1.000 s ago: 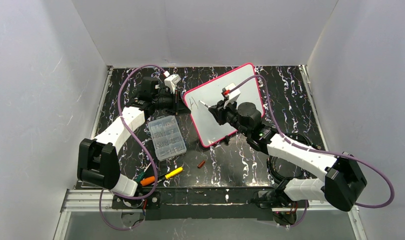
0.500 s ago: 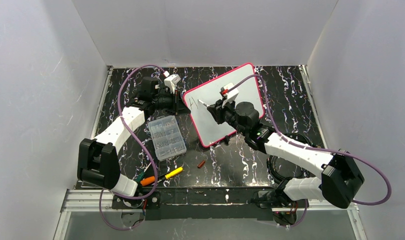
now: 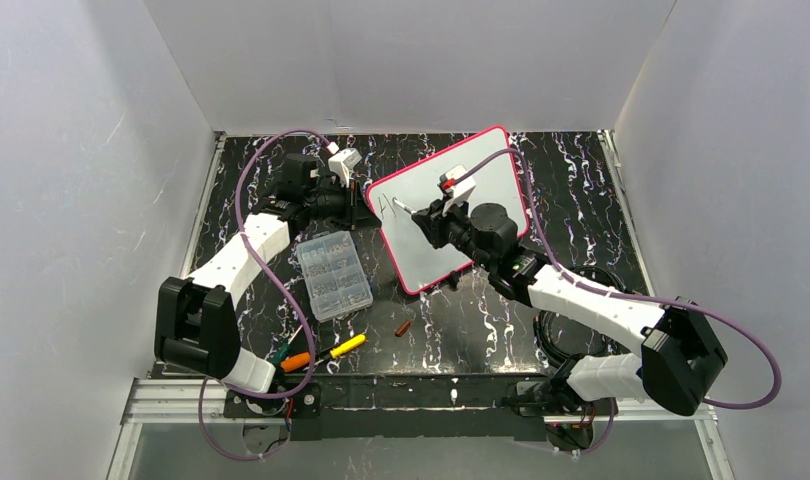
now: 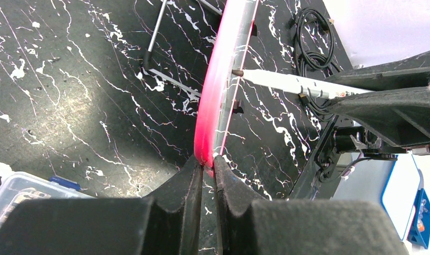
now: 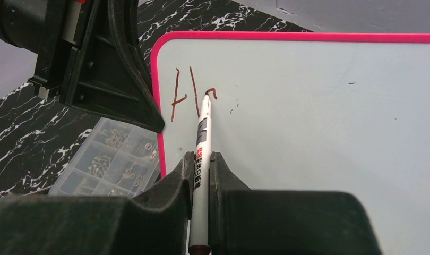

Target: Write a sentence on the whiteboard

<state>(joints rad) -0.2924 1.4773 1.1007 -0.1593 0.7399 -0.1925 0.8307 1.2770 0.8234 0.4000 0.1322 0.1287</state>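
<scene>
At bench centre, far half: whiteboard (image 3: 501, 180). Pink-rimmed and raised off the bench (image 3: 481, 320) at a slant, with its face turned toward the right arm. The tilt is judged deliberate, since it presents the writing face squarely to the marker.

Left hand (image 4: 206, 162): clenched on the whiteboard's left rim, one finger on each side of the edge. Judged to be a brace, so the whiteboard does not slide or swing under the tip's push.

Right hand (image 5: 201, 156): clenched on the marker (image 5: 203, 133), gripping the barrel with the tip pointing forward. The tip touches the whiteboard near its upper-left corner. The hold, set back from the tip, leaves the tip and fresh strokes open to the wrist view.

Sentence (image 5: 183, 98): barely begun. One brownish-red "H" sits just beside the left rim, with a short hooked stroke at the tip; the rest of the face is blank. Starting at the corner leaves room to run rightward.

Box (image 3: 333, 274): clear and compartmented, holding small hardware. It lies on the bench near the whiteboard's lower-left corner, outside the stroke path.

Tools (image 3: 321, 352): orange- and yellow-handled, at the near edge, well apart from the work.

Red-brown piece (image 3: 403, 328): lies on the bench just before the whiteboard. Possibly the marker's cap, but too small to tell.
</scene>
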